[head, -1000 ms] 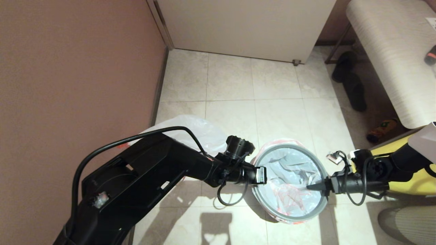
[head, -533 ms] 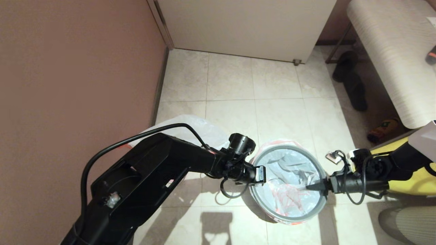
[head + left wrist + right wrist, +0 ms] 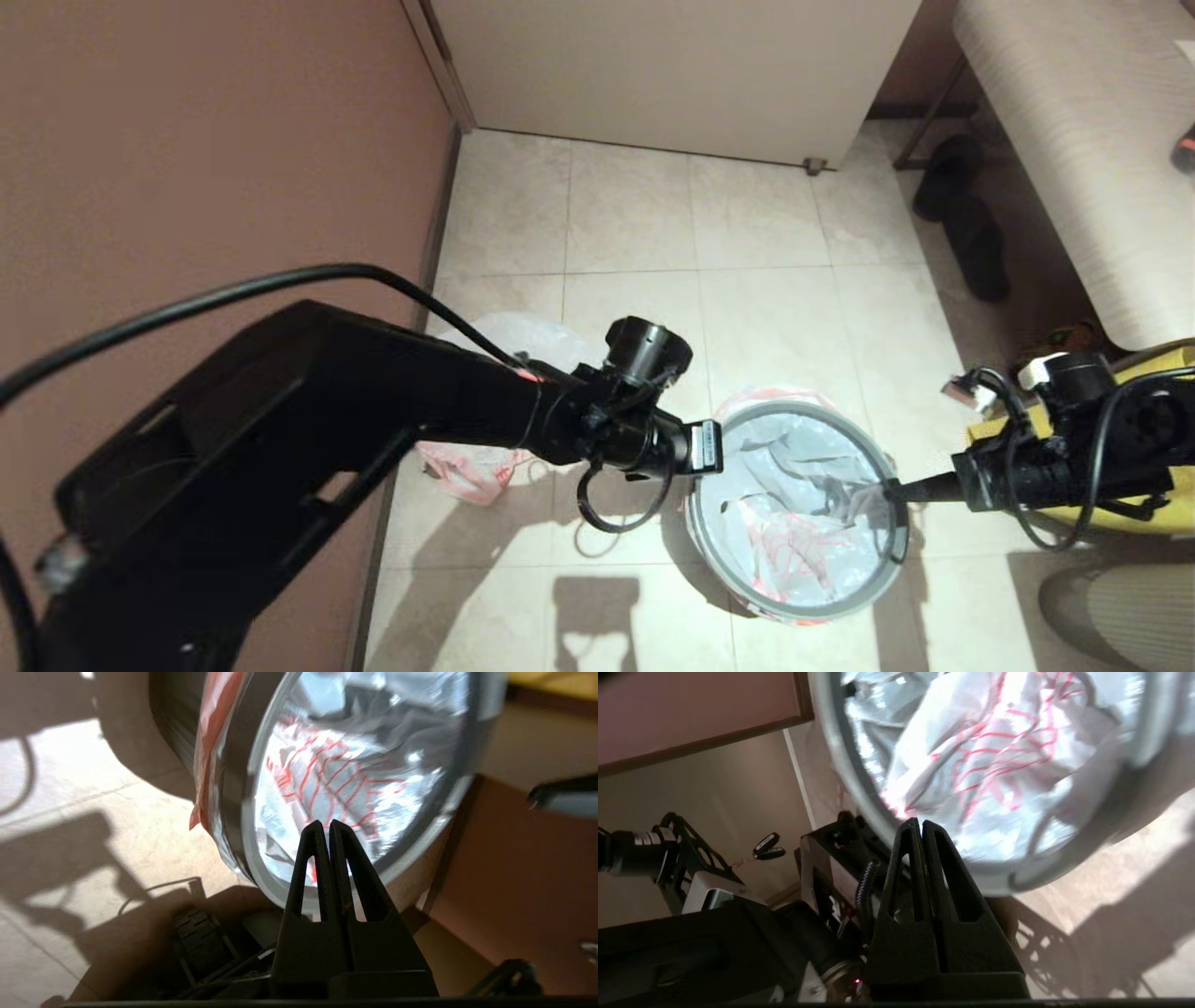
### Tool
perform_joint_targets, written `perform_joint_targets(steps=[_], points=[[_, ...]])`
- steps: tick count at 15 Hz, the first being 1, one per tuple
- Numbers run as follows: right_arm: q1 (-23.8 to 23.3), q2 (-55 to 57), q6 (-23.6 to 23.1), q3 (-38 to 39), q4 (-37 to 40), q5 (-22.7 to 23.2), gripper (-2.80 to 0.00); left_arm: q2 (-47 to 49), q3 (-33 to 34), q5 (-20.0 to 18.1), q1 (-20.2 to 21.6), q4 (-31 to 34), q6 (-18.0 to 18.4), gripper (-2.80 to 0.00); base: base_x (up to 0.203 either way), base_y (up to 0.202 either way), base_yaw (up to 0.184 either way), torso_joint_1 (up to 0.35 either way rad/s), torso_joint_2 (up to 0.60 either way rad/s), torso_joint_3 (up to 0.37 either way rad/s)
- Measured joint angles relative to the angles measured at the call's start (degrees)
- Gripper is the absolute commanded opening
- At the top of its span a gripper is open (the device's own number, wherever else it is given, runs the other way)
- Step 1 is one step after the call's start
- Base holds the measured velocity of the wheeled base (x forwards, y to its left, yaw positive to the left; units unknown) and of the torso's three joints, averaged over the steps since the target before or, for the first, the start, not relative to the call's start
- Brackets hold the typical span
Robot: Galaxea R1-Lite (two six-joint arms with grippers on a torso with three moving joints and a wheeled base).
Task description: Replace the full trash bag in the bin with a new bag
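Note:
The black bin [image 3: 747, 602] stands on the tiled floor with its grey rim ring [image 3: 845, 425] on top. The new bag [image 3: 794, 551], white with red-orange print, lines the inside, and its hem hangs over the rim. My left gripper [image 3: 325, 823] is shut and empty, tips over the bin's left rim. At the right rim my right gripper [image 3: 887, 485] is shut too, with nothing between its fingers. The full trash bag [image 3: 499, 331] sits on the floor by the wall, mostly hidden behind my left arm.
A brown wall [image 3: 187, 187] runs close on the left and a white door [image 3: 672, 65] stands at the back. Black slippers [image 3: 962, 215] and a padded bench [image 3: 1055, 140] are at the right. A yellow fabric bag [image 3: 1162, 509] sits behind my right arm.
My right gripper has drawn back from inside the bin to its right rim. The left arm has lifted nearer the head camera, uncovering more of the full bag.

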Motion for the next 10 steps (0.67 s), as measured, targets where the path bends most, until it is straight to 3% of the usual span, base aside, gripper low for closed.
perform_joint_targets(steps=[6,8,10], points=[[0.53,-23.53,3.15,15.15,0.01,-11.24,-2.8,-20.65,9.57,14.66,-7.18,11.14,0.1,-2.8,0.0,0.0,0.0,0.0,0.0,0.0],[0.69,-30.49,3.35,16.56,0.01,-15.29,-2.8,-25.06,13.15,19.27,-5.97,11.7,0.82,-2.8,0.0,0.0,0.0,0.0,0.0,0.0],[1.15,-36.52,3.56,16.87,-0.05,-21.22,-2.8,-28.25,13.92,26.57,-1.93,11.7,2.27,-2.8,0.0,0.0,0.0,0.0,0.0,0.0]])
